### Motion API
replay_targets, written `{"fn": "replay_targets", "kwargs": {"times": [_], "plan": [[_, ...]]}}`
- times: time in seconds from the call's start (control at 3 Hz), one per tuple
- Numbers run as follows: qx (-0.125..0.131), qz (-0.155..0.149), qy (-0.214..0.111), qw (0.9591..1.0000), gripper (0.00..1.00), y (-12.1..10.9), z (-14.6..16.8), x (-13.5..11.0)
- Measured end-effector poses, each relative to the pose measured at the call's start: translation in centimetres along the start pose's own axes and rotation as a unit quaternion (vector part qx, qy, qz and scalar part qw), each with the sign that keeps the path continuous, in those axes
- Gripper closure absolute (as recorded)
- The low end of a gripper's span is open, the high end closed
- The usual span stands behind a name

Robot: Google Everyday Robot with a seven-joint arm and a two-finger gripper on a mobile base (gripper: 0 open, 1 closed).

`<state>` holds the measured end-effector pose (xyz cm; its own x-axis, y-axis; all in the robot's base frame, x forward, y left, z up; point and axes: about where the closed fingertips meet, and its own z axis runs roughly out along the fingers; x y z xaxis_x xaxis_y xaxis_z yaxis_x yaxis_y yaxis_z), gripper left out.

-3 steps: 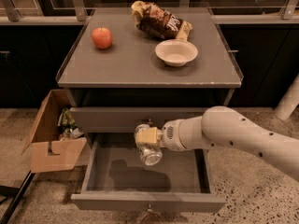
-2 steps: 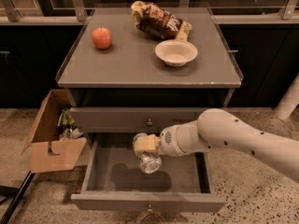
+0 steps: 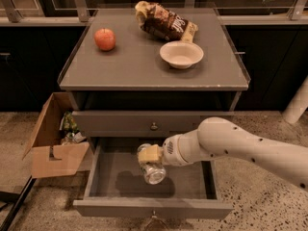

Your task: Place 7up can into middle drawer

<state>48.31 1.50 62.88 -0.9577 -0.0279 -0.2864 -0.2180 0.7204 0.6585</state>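
The 7up can, silver and lying tilted, is held in my gripper over the middle drawer. That drawer is pulled open, a grey shallow box with a small knob on its front. My white arm reaches in from the right. The gripper's pale fingers close around the can's upper end. The can hangs just above the drawer floor, casting a shadow to its left.
The upper grey drawer with a round knob is closed. On the cabinet top sit a red apple, a white bowl and a brown snack bag. An open cardboard box stands at the left.
My gripper has carried the can down and slightly left, lower into the open middle drawer. The can has tilted more onto its side.
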Motion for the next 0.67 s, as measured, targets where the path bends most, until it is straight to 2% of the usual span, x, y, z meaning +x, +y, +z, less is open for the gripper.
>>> {"fn": "replay_targets", "kwargs": {"times": [0.67], "plan": [[0.008,0.032,0.01,0.9994,1.0,-3.8,5.4,-0.9]]}}
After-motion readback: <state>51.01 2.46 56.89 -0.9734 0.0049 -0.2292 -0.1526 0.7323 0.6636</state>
